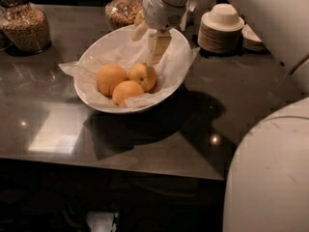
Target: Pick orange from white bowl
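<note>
The white bowl (91,98), lined with crumpled white paper, sits mid-table and holds three fruits. The orange (143,75), paler and yellowish with a dark dimple, lies at the right of the group. Two deeper-orange fruits (110,79) (126,92) lie to its left and front. My gripper (149,39) hangs over the bowl's far side, just above and behind the orange, apart from it. Its cream fingers (158,47) are spread open and hold nothing.
Two glass jars of grain (26,25) (123,8) stand at the back. Stacks of small white bowls and plates (221,29) stand at the back right. My white arm (270,168) fills the right side and lower right corner. The table's front edge (120,166) is near.
</note>
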`<control>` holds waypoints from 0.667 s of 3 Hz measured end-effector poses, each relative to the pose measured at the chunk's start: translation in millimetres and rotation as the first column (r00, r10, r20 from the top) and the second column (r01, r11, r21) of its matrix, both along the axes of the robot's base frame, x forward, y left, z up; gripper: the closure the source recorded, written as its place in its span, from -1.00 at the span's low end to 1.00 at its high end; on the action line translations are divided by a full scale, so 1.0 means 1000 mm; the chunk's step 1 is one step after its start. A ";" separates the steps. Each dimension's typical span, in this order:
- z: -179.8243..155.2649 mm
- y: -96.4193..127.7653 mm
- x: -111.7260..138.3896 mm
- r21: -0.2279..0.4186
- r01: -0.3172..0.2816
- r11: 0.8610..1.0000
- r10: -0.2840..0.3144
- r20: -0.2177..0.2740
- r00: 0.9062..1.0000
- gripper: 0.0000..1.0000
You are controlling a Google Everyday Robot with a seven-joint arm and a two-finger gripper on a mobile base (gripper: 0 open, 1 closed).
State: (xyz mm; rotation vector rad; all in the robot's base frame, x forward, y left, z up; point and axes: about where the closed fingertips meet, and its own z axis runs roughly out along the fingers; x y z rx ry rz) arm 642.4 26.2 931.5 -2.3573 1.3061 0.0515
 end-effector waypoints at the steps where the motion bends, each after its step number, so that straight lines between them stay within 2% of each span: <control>1: 0.010 -0.006 -0.001 -0.070 -0.014 0.997 0.015 0.015 1.000 -1.00; 2: 0.012 -0.009 -0.003 -0.112 -0.035 0.993 0.037 0.012 0.999 -1.00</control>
